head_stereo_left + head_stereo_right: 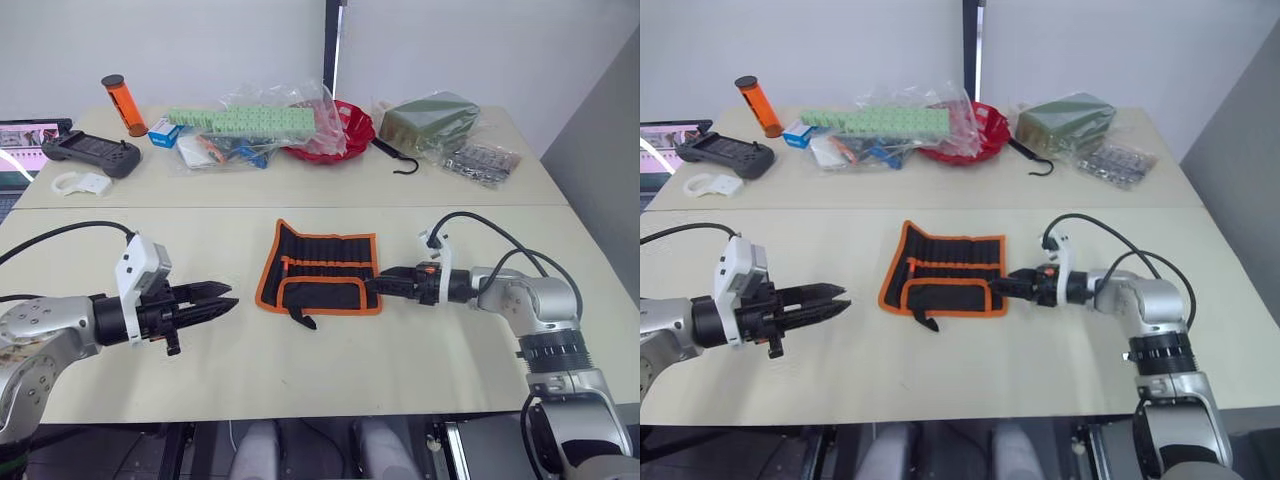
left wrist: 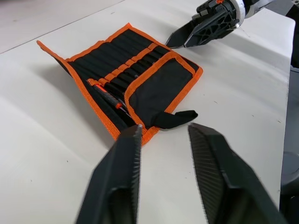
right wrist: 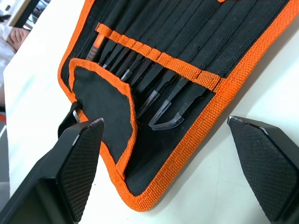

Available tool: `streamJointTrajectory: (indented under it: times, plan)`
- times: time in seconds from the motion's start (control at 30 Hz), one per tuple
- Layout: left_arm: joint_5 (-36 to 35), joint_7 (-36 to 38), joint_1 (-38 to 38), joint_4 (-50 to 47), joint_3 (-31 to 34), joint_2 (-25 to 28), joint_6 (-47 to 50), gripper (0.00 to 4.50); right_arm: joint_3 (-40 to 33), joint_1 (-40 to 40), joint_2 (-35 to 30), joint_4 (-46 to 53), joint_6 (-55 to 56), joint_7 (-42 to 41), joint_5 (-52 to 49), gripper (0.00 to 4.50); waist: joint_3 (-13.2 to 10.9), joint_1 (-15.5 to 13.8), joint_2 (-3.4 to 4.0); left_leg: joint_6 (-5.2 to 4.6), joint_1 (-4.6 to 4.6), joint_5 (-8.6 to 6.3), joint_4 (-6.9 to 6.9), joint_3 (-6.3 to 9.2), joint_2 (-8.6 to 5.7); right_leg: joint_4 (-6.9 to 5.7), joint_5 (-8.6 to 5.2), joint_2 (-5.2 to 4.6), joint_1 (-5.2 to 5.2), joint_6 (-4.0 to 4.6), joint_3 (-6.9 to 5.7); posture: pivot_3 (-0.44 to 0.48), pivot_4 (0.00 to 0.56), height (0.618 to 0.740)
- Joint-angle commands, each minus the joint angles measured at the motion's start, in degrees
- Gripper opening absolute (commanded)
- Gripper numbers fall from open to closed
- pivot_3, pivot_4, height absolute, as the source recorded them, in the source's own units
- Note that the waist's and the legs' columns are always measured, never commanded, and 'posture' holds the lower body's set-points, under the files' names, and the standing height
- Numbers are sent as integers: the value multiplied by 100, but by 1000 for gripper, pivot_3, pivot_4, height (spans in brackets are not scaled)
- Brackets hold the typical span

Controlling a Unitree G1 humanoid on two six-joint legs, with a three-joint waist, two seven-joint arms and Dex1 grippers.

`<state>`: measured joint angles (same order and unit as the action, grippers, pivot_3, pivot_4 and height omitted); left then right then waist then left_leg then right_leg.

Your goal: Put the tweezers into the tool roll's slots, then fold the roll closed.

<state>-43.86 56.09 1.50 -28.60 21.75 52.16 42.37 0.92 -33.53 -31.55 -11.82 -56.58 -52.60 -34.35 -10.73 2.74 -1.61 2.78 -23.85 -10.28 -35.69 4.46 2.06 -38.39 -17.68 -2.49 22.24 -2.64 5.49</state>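
1. The tool roll (image 1: 322, 268) lay spread open near the middle of the front table (image 1: 300, 380), its orange binding showing all round and its lower flap folded up over the bottom part.
2. The tweezers (image 3: 159, 91) sat side by side in the slots (image 3: 140, 51) under the orange strap across the roll's inner face, their fine tips pointing toward the flap; two of the tips curved.
3. A short black tab (image 2: 175, 119) stuck out from the flap's edge onto the table.
4. The right gripper (image 1: 372, 285) was just beside the roll's right edge, low over the table, its two fingers spread wide apart with one corner of the roll between them in the right wrist view; they held nothing.
5. The left gripper (image 1: 222, 300) hovered well to the left of the roll, pointing toward it, its fingers slightly parted and empty.
6. Beyond the roll, on the far table, lay a red bowl (image 1: 345, 130), a clear bag with green blocks (image 1: 250, 122), an olive-green bag (image 1: 430, 118), a black hook (image 1: 395, 160), an orange cylinder (image 1: 124, 104) and a black controller (image 1: 90, 153).
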Motion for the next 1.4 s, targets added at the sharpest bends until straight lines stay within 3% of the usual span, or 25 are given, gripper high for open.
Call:
streamJointTrajectory:
  times: [0.03, 0.17, 0.67, 0.77, 1.13, 1.4]
  plan:
    - [-81, -28, 106, -193, 265, 7, -112, 3153, -152, -112, 101, -140, -253, -105, -195, 4500, 0, 7, 0, 0, 0, 0, 0, -1, 0, 0, 0, 0, 0, 0, 1, 0, 150, 740]
    - [-74, -59, 191, -232, 290, -5, -143, 4459, -260, -181, 133, -252, -461, -166, -271, 4500, 0, 3, 0, 0, 0, 0, 0, -1, 0, 0, 0, 0, 0, 0, 1, 0, 150, 740]
    - [153, -48, 249, -165, 62, 1, -319, 4459, -186, -328, 260, -326, -821, -247, -263, 4500, 0, 6, 0, 0, 0, 0, 1, -2, 0, 0, 0, 1, 1, 0, 1, 0, 150, 740]
    - [174, -56, 258, -160, 39, 4, -356, 4500, -254, -374, 323, -471, -831, -206, -260, 3731, -1, 6, 1, 0, 0, 0, 1, -2, 0, 0, 0, 1, 1, 1, 1, 0, 150, 740]
    - [337, -36, 298, 9, 13, -10, -493, 4500, -676, -226, 212, -349, -1088, -72, -477, 82, -2, -9, 4, 0, -1, 0, 1, -2, -1, 0, 0, 0, 1, 0, 2, 0, 150, 740]
    - [469, 41, 135, 249, -222, -39, -695, 4500, -941, 119, -240, 284, -1439, -82, -722, 82, -6, -23, 10, 0, -3, 0, 0, -3, -3, 2, 0, -2, 1, 0, 2, 0, 150, 740]
